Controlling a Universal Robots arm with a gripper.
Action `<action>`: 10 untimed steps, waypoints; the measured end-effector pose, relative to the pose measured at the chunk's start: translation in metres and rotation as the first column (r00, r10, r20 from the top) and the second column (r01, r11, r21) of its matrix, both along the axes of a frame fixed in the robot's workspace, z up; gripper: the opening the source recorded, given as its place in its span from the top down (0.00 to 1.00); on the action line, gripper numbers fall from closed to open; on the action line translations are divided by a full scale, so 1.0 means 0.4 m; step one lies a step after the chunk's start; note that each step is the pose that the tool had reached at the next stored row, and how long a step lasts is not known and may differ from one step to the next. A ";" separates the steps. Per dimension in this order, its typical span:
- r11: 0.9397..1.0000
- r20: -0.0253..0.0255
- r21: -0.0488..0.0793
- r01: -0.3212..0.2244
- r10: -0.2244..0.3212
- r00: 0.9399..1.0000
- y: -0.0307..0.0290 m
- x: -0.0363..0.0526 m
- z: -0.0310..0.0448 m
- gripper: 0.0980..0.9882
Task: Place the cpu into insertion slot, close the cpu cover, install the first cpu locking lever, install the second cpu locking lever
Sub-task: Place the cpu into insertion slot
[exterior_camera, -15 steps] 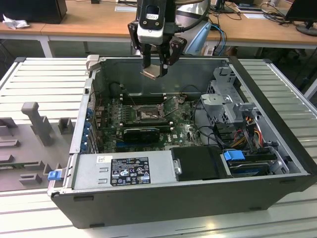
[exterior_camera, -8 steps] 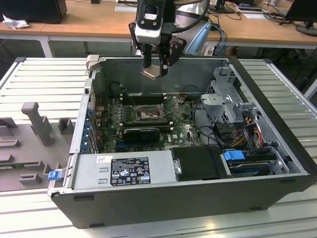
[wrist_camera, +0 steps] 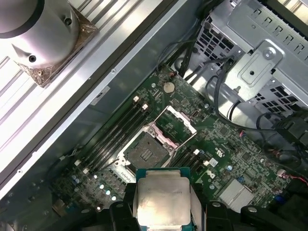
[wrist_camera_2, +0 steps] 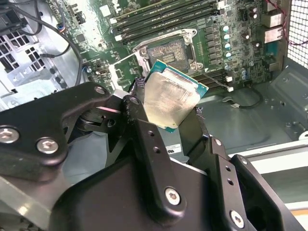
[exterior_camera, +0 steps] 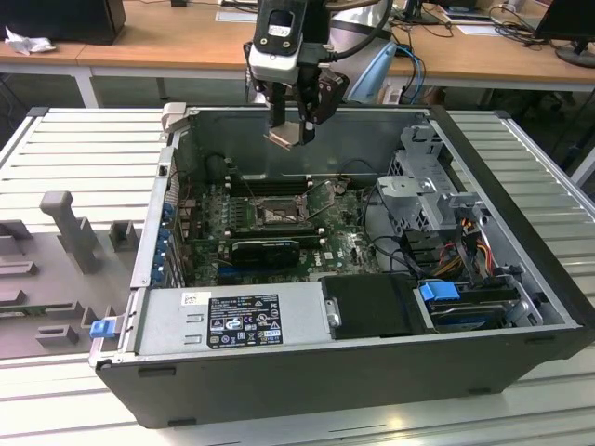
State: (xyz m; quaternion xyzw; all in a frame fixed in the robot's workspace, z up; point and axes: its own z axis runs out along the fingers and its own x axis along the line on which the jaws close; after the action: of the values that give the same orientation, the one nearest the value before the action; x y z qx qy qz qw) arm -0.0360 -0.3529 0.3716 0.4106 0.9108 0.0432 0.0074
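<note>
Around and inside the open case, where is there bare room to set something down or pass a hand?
Bare ribbed table flanks the case: at the exterior view's right, and at its left behind the grey fixture. Inside is crowded: drive cage and cables right, power supply in front. The insertion slot lies uncovered, below the gripper holding the cpu.

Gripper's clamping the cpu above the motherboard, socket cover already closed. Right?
No: the silver sheet-metal cpu cover is flipped open beside the bare dark square insertion slot, as the first wrist view shows. The rest holds: the gripper clamps the thin pale silver-grey square cpu above the green motherboard.
</note>
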 end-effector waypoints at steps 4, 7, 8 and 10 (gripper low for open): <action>1.000 0.000 0.000 0.023 -0.023 1.000 0.000 0.000 0.000 0.52; 0.999 0.000 0.000 0.049 -0.049 0.999 0.000 0.000 -0.001 0.52; 0.999 0.000 0.000 0.055 -0.055 0.999 0.000 0.000 -0.001 0.52; 0.997 0.000 0.000 0.080 -0.080 0.997 0.000 0.000 -0.001 0.52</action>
State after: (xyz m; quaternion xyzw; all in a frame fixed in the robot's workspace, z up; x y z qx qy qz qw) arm -0.0360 -0.3529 0.3712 0.4467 0.8936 0.0429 0.0091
